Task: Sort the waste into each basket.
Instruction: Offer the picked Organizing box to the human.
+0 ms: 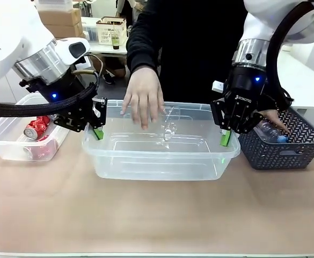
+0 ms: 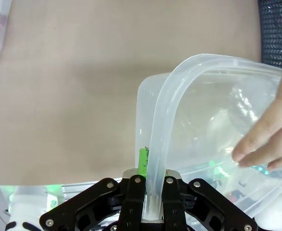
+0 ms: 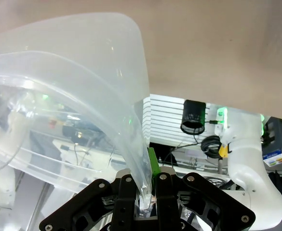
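Item: large shallow clear plastic tub (image 1: 159,148), centre of the tan bench (image 1: 157,215), gripped at both short ends.

Left claw (image 1: 96,130): clamped on the tub's left rim (the left wrist view shows the rolled rim pinched between the green pads (image 2: 143,163)). Right claw (image 1: 225,137): clamped likewise on the right rim.

Person's hand (image 1: 143,97): reaching down from the far side into the tub, fingers at a clear plastic cup (image 1: 170,122) lying inside near the far wall.

Waste already placed: red and silver metal drink can (image 1: 37,128) in the small clear plastic tub (image 1: 6,145) at far left; a clear bottle with a blue cap (image 1: 272,133) in the dark grey lattice-weave basket (image 1: 285,150) at right.

Risks: the thin rim flexes visibly in both wrist views; uneven lifting or pulling by the two arms could twist the tub, slip a pad off the rim, or tip the cup out. Any sudden arm motion could also strike the hand inside.

Obscured: the cup is nearly invisible against the clear walls; whether the fingers grasp it or merely touch it cannot be told. Whether the tub rests on the bench or is slightly raised is unclear. The left small tub's further contents are hidden behind the arm.
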Action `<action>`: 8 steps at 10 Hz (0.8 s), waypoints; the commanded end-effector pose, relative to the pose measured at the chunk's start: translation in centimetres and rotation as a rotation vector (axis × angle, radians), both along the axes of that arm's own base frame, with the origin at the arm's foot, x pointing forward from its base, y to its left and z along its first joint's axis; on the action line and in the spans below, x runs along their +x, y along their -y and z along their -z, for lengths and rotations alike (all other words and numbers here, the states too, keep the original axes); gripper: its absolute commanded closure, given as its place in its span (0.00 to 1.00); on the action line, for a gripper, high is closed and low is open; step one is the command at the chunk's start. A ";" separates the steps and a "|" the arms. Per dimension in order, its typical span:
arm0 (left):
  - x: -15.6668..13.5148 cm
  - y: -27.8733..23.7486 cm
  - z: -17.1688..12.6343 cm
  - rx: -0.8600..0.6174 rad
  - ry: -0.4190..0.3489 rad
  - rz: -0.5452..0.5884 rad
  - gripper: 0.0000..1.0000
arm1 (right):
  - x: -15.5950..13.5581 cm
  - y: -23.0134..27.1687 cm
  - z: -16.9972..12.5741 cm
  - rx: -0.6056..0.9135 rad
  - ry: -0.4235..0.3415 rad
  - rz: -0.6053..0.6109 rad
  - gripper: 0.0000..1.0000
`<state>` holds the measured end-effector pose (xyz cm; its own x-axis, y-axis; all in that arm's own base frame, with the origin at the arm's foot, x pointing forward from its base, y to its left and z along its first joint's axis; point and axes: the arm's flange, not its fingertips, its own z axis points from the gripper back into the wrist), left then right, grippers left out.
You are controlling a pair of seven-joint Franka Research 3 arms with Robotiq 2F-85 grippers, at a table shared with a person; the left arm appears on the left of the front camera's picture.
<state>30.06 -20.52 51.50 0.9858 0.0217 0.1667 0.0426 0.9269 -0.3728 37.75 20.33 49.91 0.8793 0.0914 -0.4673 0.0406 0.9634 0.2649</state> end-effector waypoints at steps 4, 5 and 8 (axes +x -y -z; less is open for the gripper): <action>-0.2 0.3 -0.5 -0.053 0.010 -0.011 1.00 | -0.1 -0.1 0.0 0.010 0.002 -0.006 1.00; -0.2 0.3 -0.5 -0.053 0.010 -0.011 1.00 | -0.1 -0.1 0.0 0.010 0.002 -0.006 1.00; -0.2 0.3 -0.5 -0.053 0.010 -0.011 1.00 | -0.1 -0.1 0.0 0.010 0.002 -0.006 1.00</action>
<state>30.06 -20.51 51.50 0.9858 0.0223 0.1664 0.0421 0.9267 -0.3734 37.75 20.33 49.91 0.8792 0.0915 -0.4676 0.0406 0.9634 0.2648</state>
